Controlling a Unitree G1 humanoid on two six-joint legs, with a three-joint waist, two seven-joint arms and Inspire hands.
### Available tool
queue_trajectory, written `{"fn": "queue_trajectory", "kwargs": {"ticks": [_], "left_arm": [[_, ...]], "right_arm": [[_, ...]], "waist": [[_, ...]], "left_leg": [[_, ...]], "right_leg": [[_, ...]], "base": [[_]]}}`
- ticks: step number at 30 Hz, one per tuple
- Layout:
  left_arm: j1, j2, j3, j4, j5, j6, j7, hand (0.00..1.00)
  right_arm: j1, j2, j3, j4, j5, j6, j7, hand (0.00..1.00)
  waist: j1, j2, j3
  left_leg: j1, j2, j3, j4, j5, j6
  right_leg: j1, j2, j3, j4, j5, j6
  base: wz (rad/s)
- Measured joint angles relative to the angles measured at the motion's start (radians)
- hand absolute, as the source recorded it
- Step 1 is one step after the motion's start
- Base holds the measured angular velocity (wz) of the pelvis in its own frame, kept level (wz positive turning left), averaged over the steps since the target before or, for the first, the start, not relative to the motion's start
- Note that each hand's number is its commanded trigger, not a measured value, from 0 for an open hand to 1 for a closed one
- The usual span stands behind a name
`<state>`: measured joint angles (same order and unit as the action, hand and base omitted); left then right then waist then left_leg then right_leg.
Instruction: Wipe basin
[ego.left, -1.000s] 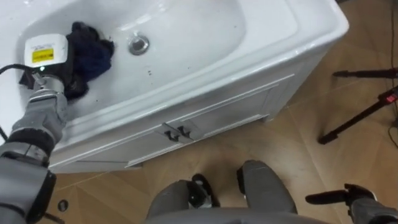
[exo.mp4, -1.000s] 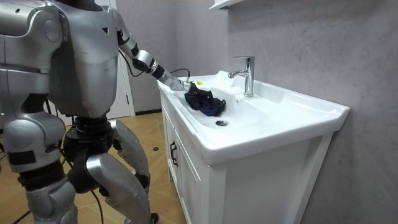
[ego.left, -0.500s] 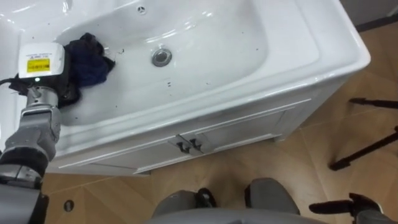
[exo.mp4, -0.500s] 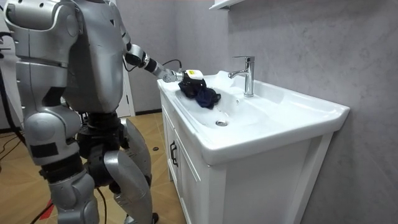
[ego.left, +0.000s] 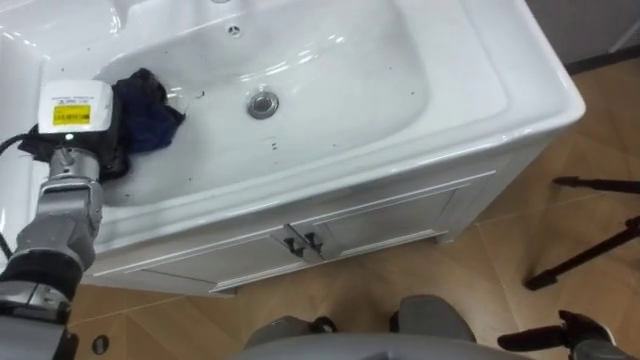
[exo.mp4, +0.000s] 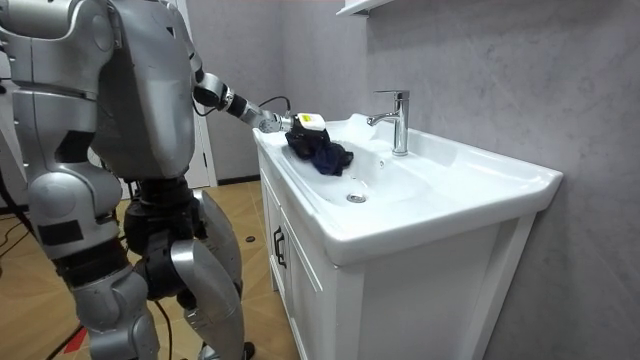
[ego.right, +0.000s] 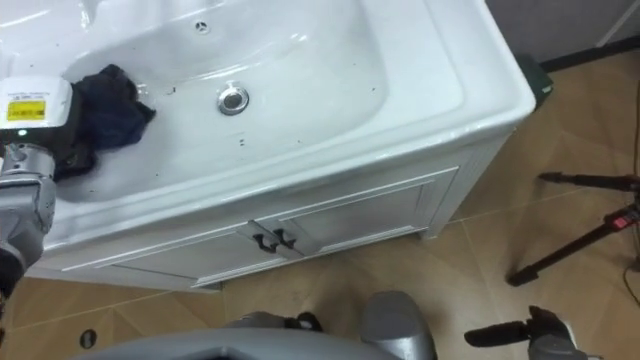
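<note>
Left eye view: the dark cloth (ego.left: 150, 100) is seen bunched just ahead of the left hand (ego.left: 72, 150) in the basin (ego.left: 340, 60), the hand's grip cannot be told, and even pressure should be applied while the cloth is swept to the hand's right toward the drain (ego.left: 263, 103).

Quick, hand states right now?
Left hand: on the dark cloth in the basin; grip cannot be told.
Right hand: open, holding nothing.

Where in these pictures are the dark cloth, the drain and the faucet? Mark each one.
dark cloth (ego.left: 150, 108): left eye view, on its bunched middle.
drain (ego.left: 263, 103): left eye view, on the centre of its metal ring.
faucet (exo.mp4: 401, 130): room view, on its upright column.
</note>
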<state>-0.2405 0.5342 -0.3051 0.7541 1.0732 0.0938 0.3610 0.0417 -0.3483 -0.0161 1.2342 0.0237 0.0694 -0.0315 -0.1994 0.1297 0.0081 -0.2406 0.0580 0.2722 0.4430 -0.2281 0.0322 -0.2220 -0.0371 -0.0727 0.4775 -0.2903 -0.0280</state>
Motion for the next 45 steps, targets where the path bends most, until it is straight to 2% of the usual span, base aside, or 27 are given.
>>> {"fn": "queue_trajectory", "kwargs": {"ticks": [3,5,7,10,11,14,16,19,22,25,31,32,35,36,41,45], "left_arm": [[0.001,-0.017,-0.089,-0.111,0.000,-0.008,-0.073,1.00],[0.000,-0.017,-0.140,-0.219,-0.001,-0.015,-0.119,1.00],[-0.027,-0.013,-0.205,-0.319,-0.004,-0.049,-0.144,1.00],[-0.064,-0.004,-0.241,-0.402,-0.024,-0.078,-0.184,1.00],[-0.065,0.001,-0.247,-0.428,-0.025,-0.079,-0.195,1.00],[-0.065,0.022,-0.254,-0.539,-0.060,-0.112,-0.248,1.00],[-0.065,0.029,-0.255,-0.596,-0.060,-0.135,-0.268,1.00],[-0.065,0.029,-0.260,-0.628,-0.060,-0.157,-0.281,1.00],[-0.063,0.029,-0.292,-0.640,-0.060,-0.161,-0.292,1.00],[-0.059,0.029,-0.302,-0.653,-0.061,-0.183,-0.326,1.00],[-0.040,0.031,-0.300,-0.726,-0.102,-0.189,-0.347,1.00],[-0.040,0.030,-0.300,-0.729,-0.105,-0.190,-0.347,1.00],[-0.040,0.026,-0.300,-0.729,-0.132,-0.190,-0.346,1.00],[-0.040,0.022,-0.300,-0.726,-0.133,-0.194,-0.344,1.00],[-0.033,0.002,-0.301,-0.723,-0.138,-0.188,-0.333,1.00],[-0.012,-0.036,-0.335,-0.689,-0.132,-0.160,-0.332,1.00]], "right_arm": [[-0.019,0.000,0.018,0.039,0.006,-0.024,0.006,0.00],[-0.033,-0.001,0.025,0.056,0.007,-0.038,0.015,0.00],[-0.043,-0.011,0.041,0.067,0.006,-0.049,0.033,0.00],[-0.061,-0.014,0.060,0.092,0.012,-0.077,0.044,0.00],[-0.061,-0.014,0.061,0.093,0.013,-0.082,0.045,0.00],[-0.060,-0.015,0.062,0.093,0.014,-0.097,0.050,0.00],[-0.053,-0.015,0.062,0.093,0.016,-0.104,0.055,0.00],[-0.057,-0.014,0.063,0.094,0.027,-0.112,0.054,0.00],[-0.053,-0.014,0.073,0.098,0.049,-0.112,0.049,0.00],[-0.038,-0.014,0.070,0.102,0.049,-0.114,0.043,0.00],[-0.017,-0.013,0.063,0.126,0.049,-0.120,0.031,0.00],[-0.009,-0.013,0.064,0.127,0.049,-0.120,0.028,0.00],[0.008,-0.014,0.063,0.127,0.049,-0.120,0.019,0.00],[0.014,-0.013,0.063,0.127,0.047,-0.120,0.019,0.00],[0.028,-0.010,0.067,0.114,0.004,-0.112,0.011,0.00],[0.019,-0.004,0.073,0.113,-0.027,-0.096,0.010,0.00]], "waist": [[-0.018,0.012,0.0150],[-0.025,0.019,0.0164],[-0.035,0.033,0.0128],[-0.047,0.036,0.0137],[-0.051,0.036,0.0137],[-0.062,0.027,0.0200],[-0.067,0.026,0.0211],[-0.073,0.024,0.0224],[-0.072,0.025,0.0221],[-0.073,0.029,0.0198],[-0.067,0.040,0.0115],[-0.068,0.036,0.0141],[-0.072,0.037,0.0117],[-0.074,0.033,0.0143],[-0.084,0.025,0.0149],[-0.101,-0.005,0.0130]], "left_leg": [[0.001,-0.003,-0.008,-0.019,0.005,0.008],[-0.001,-0.008,-0.010,-0.033,0.009,0.013],[0.002,-0.021,-0.009,-0.047,0.012,0.019],[0.010,-0.030,-0.008,-0.050,0.012,0.020],[0.012,-0.032,-0.008,-0.052,0.012,0.020],[0.037,-0.035,-0.008,-0.068,0.012,0.019],[0.041,-0.034,-0.008,-0.066,0.012,0.019],[0.047,-0.035,-0.010,-0.066,0.012,0.019],[0.058,-0.035,-0.011,-0.072,0.012,0.019],[0.081,-0.037,-0.013,-0.092,0.012,0.018],[0.105,-0.041,-0.014,-0.107,0.012,0.018],[0.111,-0.044,-0.016,-0.107,0.012,0.018],[0.122,-0.049,-0.023,-0.107,0.012,0.018],[0.134,-0.050,-0.028,-0.108,0.012,0.018],[0.158,-0.051,-0.025,-0.120,0.013,0.017],[0.161,-0.051,-0.025,-0.124,0.014,0.015]], "right_leg": [[0.011,-0.007,-0.012,-0.022,0.009,0.010],[0.009,-0.008,-0.011,-0.035,0.014,0.017],[0.011,-0.017,-0.013,-0.049,0.021,0.024],[0.019,-0.028,-0.009,-0.048,0.021,0.026],[0.022,-0.028,-0.009,-0.048,0.021,0.026],[0.040,-0.031,-0.008,-0.051,0.018,0.030],[0.054,-0.030,-0.010,-0.072,0.016,0.030],[0.066,-0.027,-0.013,-0.083,0.015,0.030],[0.076,-0.027,-0.015,-0.088,0.015,0.030],[0.097,-0.024,-0.018,-0.107,0.016,0.031],[0.126,-0.025,-0.017,-0.131,0.019,0.034],[0.135,-0.025,-0.019,-0.135,0.019,0.034],[0.152,-0.024,-0.021,-0.146,0.020,0.033],[0.167,-0.024,-0.023,-0.152,0.021,0.033],[0.185,-0.023,-0.016,-0.156,0.020,0.032],[0.185,-0.021,-0.014,-0.156,0.020,0.032]], "base": [[0.13],[0.06],[0.00],[-0.12],[-0.08],[0.00],[0.03],[0.07],[0.05],[0.06],[0.00],[0.00],[0.00],[0.00],[-0.02],[-0.01]]}}
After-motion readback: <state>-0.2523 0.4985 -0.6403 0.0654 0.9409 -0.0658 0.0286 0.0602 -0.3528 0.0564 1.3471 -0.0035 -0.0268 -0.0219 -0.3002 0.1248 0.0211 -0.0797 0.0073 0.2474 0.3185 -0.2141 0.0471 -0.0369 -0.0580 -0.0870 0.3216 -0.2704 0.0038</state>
